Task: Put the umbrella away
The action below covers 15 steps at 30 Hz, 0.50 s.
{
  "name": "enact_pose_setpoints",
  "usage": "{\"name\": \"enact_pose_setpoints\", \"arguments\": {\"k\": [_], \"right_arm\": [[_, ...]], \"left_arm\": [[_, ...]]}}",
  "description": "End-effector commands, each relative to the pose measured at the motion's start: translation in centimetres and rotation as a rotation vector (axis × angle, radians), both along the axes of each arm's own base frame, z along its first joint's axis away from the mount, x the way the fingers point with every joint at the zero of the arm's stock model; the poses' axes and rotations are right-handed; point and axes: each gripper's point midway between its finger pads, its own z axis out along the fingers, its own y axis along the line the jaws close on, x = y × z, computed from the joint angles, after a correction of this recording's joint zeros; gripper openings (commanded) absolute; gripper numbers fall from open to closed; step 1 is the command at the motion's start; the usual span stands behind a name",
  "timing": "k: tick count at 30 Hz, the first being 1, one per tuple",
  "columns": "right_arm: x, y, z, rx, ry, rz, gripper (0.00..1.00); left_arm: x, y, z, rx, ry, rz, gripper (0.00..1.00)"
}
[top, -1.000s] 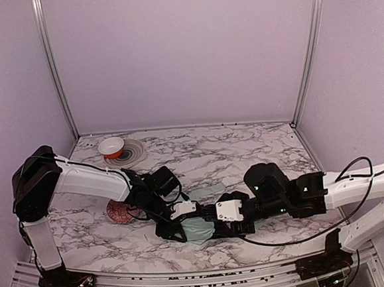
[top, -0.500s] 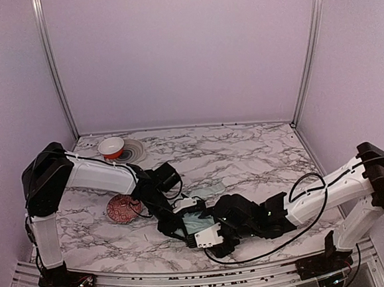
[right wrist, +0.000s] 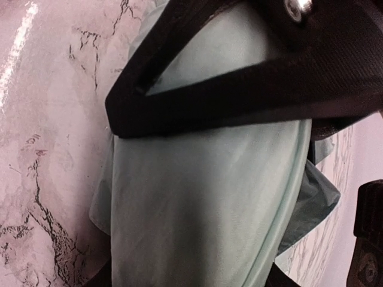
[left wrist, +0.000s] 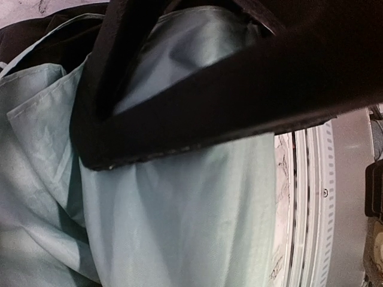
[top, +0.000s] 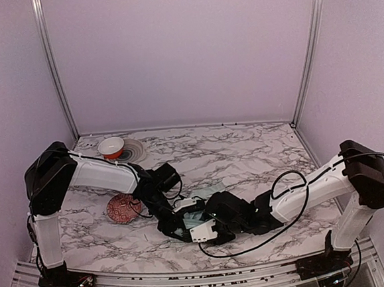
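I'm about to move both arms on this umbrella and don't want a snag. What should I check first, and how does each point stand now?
1. Grip of the left pincer on the umbrella: ok, fabric is bunched tight against its finger.
2. Grip of the right pincer: cannot tell; fabric lies under its finger.
3. Fabric gathered: not ok, loose folds stick out.
4. Shaft and handle located: cannot tell, both hidden.
5. The red bowl clear of the umbrella: ok, it sits apart, beside the left arm.
6. Room between the two pincers: not ok, they crowd together.
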Motion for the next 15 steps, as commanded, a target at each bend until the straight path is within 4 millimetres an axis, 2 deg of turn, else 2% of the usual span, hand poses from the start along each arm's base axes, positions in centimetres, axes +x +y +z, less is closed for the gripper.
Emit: {"name": "enact_pose_setpoints", "arguments": {"k": [1, 3, 4, 6, 8, 12, 14, 15], "right_arm": [[0.1, 0.0, 0.1, -0.018, 0.05, -0.028, 0.28], [-0.6, -0.5, -0.2, -0.031, 0.094, -0.026, 0.22], [-1.0, -0.7, -0.4, -0.042, 0.117, -0.024, 0.2], [-1.8, -1.4, -1.0, -0.07, 0.163, -0.019, 0.15], [-2.5, -2.0, -1.4, -0.097, 0.215, -0.023, 0.11], [-4.1, -3.1, -2.2, -0.145, 0.421, -0.045, 0.1], [-4.6, -3.5, -2.5, -0.17, 0.541, -0.092, 0.09], [-5.0, -3.8, -2.8, -0.184, 0.607, -0.108, 0.09]], "left_arm": [[-0.8, 3.4, -3.2, 0.208, 0.066, 0.05, 0.26], [2.3, 2.6, -2.1, 0.173, -0.026, 0.162, 0.51], [3.7, 2.4, -1.1, 0.139, -0.07, 0.224, 0.59], [6.2, 1.8, 1.7, 0.023, -0.176, 0.309, 0.69], [8.0, 1.5, 5.9, -0.126, -0.313, 0.37, 0.79], [9.1, 2.3, 12.1, -0.382, -0.572, 0.438, 0.84], [8.1, 3.3, 13.8, -0.472, -0.667, 0.415, 0.83], [7.3, 3.9, 13.8, -0.487, -0.697, 0.389, 0.81]]}}
